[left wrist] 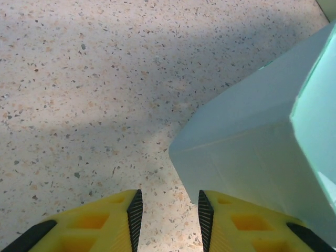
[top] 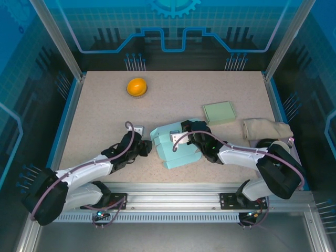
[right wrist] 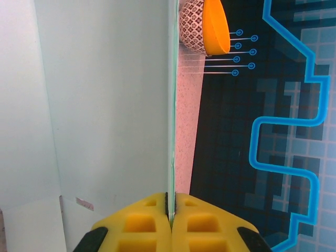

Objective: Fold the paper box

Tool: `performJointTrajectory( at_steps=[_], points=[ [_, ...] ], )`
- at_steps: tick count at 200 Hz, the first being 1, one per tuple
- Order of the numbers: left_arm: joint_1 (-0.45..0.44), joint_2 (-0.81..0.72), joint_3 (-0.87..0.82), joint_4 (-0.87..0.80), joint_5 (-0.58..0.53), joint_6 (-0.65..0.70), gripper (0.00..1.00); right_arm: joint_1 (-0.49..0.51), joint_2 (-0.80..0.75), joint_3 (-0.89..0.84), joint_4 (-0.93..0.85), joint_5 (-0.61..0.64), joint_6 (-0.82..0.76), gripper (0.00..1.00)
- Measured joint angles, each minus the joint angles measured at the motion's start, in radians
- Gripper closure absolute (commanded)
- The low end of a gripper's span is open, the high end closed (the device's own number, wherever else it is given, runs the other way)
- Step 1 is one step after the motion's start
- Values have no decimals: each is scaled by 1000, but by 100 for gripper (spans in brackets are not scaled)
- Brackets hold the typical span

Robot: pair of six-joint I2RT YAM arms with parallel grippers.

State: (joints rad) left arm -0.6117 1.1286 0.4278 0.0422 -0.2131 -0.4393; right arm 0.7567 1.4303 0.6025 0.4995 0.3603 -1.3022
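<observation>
Edgewise, thin mint paper box [right wrist: 105, 105] wall clamped between yellow right fingers [right wrist: 142, 223]; ribbed left fingers [left wrist: 105, 231] apart above speckled bench [left wrist: 79, 79].

**Occlusions and crops**
Top view: right arm [top: 231, 153] covers the middle of the paper box [top: 181, 157]. Left wrist view: box runs off the right and bottom edges. Right wrist view: bowl [right wrist: 206, 26] cropped at top edge, box panel cropped left and top.

We watch the left gripper [top: 146, 148] flank the pale green paper box [top: 178, 156], the right gripper [top: 184, 131] upon it, an orange bowl [top: 136, 86] well behind
</observation>
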Motion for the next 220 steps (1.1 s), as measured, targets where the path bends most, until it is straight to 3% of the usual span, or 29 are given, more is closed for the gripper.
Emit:
performJointTrajectory(
  at_steps=[133, 220],
  points=[
    [0, 137, 82, 24, -5, 51, 57, -5, 42, 14, -1, 30, 26, 100],
    [0, 206, 108, 129, 37, 122, 55, -53, 92, 98, -104, 3, 35, 100]
  ],
)
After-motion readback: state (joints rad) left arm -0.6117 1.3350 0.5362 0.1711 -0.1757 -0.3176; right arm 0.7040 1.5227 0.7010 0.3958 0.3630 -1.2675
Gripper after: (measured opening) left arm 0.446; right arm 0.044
